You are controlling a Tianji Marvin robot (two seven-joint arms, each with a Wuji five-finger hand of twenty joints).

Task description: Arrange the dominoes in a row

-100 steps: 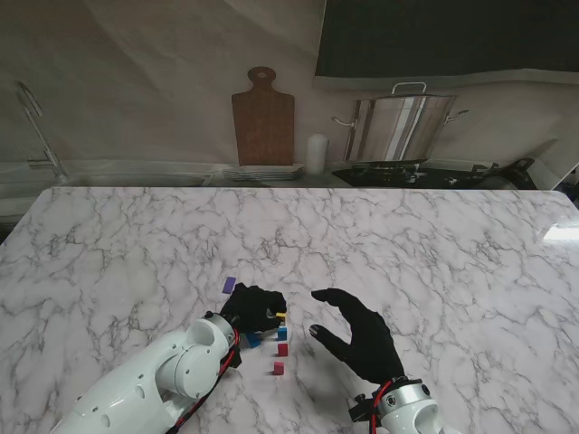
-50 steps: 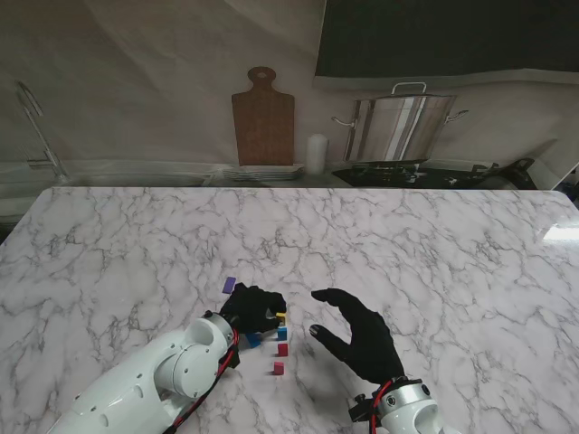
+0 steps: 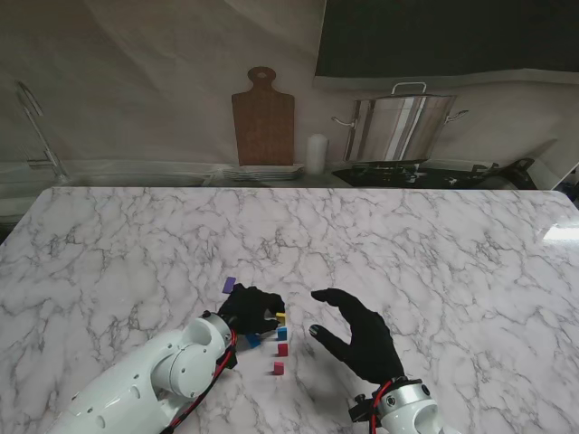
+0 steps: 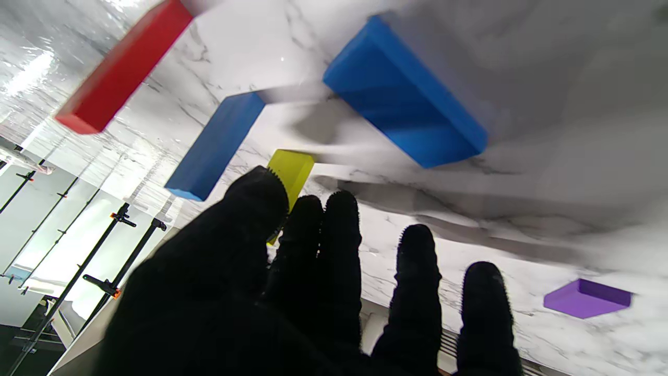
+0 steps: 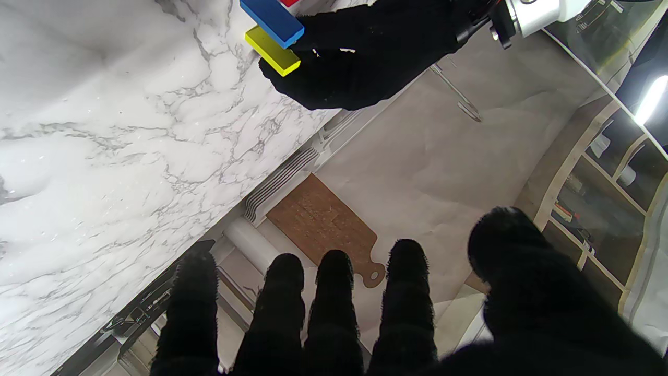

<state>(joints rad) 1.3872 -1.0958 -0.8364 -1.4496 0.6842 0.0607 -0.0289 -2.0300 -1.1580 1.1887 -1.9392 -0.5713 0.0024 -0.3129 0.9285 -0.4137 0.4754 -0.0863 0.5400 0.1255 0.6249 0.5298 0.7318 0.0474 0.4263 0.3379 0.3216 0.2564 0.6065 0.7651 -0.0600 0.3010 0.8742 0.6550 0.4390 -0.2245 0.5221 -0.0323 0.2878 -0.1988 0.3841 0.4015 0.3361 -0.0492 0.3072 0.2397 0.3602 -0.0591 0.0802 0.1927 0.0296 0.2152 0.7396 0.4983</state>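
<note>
Stand cam slanted across the table; wrist cams close-up.

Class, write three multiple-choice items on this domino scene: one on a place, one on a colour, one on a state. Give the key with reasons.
1. Where does the purple domino lie?
A. standing in the row
B. flat, apart, left of the left hand
C. in the right hand

2. Which colour is the domino at the left hand's fingertips?
A. yellow
B. green
C. white

3. How is the right hand?
A. closed on a domino
B. open, holding nothing
C. flat on the table

Key: B, it lies alone, away from the others; A, the yellow domino sits between thumb and fingers; B, fingers spread, nothing in them.
</note>
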